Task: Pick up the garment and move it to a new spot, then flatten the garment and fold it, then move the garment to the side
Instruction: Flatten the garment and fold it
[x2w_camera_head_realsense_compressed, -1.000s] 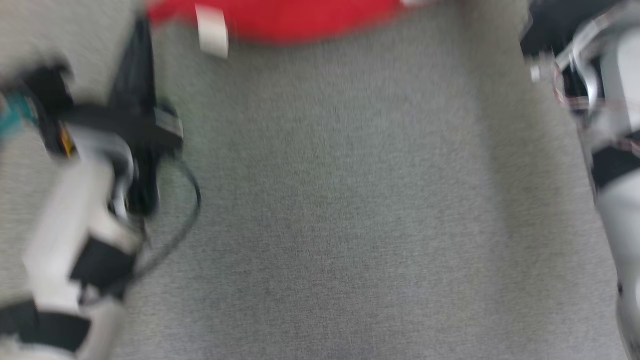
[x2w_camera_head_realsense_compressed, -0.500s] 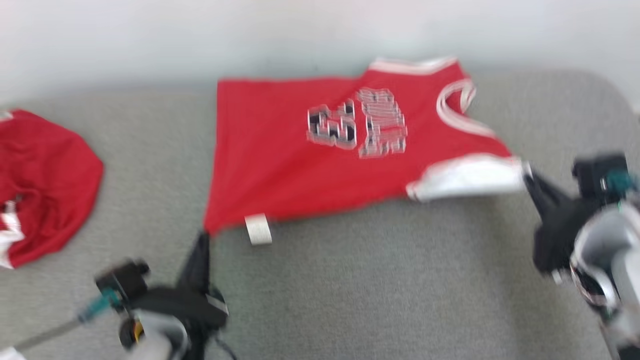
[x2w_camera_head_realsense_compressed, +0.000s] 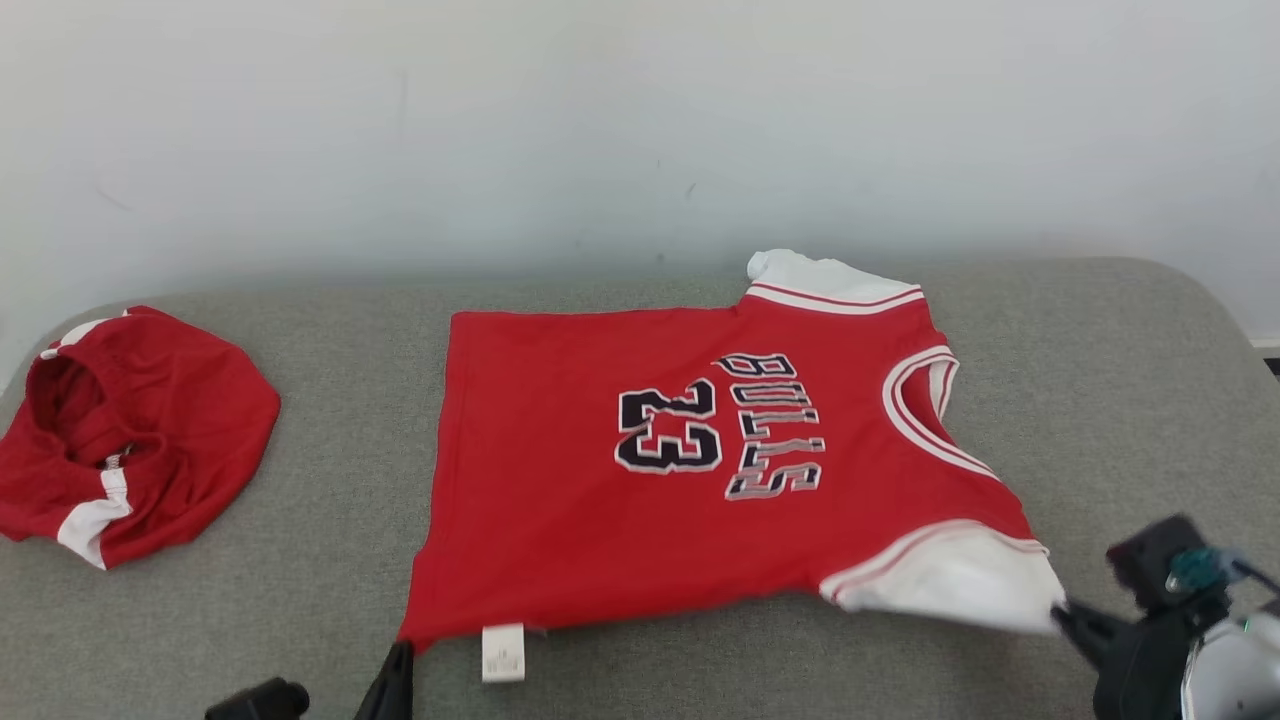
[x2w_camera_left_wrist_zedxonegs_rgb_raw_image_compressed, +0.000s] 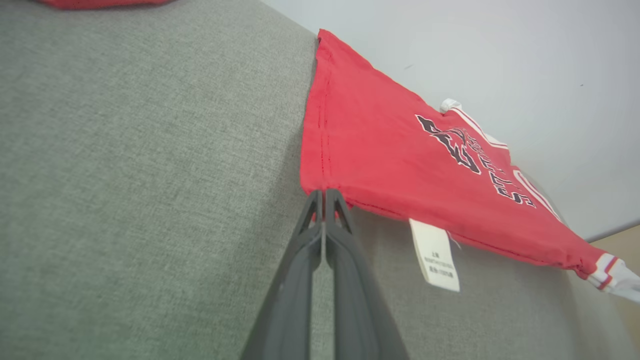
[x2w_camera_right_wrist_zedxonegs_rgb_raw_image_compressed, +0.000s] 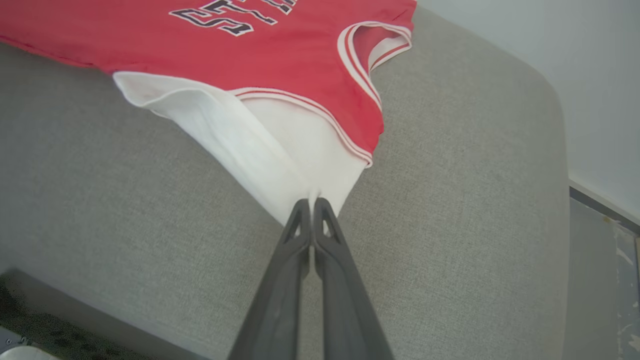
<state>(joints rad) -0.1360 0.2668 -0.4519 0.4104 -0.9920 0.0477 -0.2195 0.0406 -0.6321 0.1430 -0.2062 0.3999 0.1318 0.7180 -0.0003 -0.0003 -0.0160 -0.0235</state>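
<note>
Head view: the red garment (x2w_camera_head_realsense_compressed: 640, 480), a jersey with the number 23, lies spread face up in the middle of the grey padded surface (x2w_camera_head_realsense_compressed: 1100, 400). Its long axis runs left to right across the frame. The hem is at the left and the neck opening points to the right, so the lettering reads sideways. The left hand (x2w_camera_head_realsense_compressed: 402, 650) rises from the bottom edge left of centre, clenched on the lower-left hem corner, with a white label (x2w_camera_head_realsense_compressed: 503, 652) hanging just beside its tips. The right hand (x2w_camera_head_realsense_compressed: 1062, 612) comes in from the lower right and is clamped on the outer end of the white sleeve (x2w_camera_head_realsense_compressed: 950, 580), which is drawn out toward it. A second red garment (x2w_camera_head_realsense_compressed: 150, 430) sits bunched at the far left, well apart from the jersey. A pale wall (x2w_camera_head_realsense_compressed: 600, 120) stands behind.

Left wrist view: the two dark fingers are pressed together, pinching the hem corner at the centre of the frame. From that corner the jersey runs away toward the upper right, its lower edge slanting to the right edge of the frame. The label dangles just right of the fingers.

Right wrist view: the fingers are closed on the gathered tip of the white sleeve at the centre of the frame. The sleeve fans out to the upper left into the red body. The striped neck opening lies at the upper middle, and the lettering is along the top edge.
</note>
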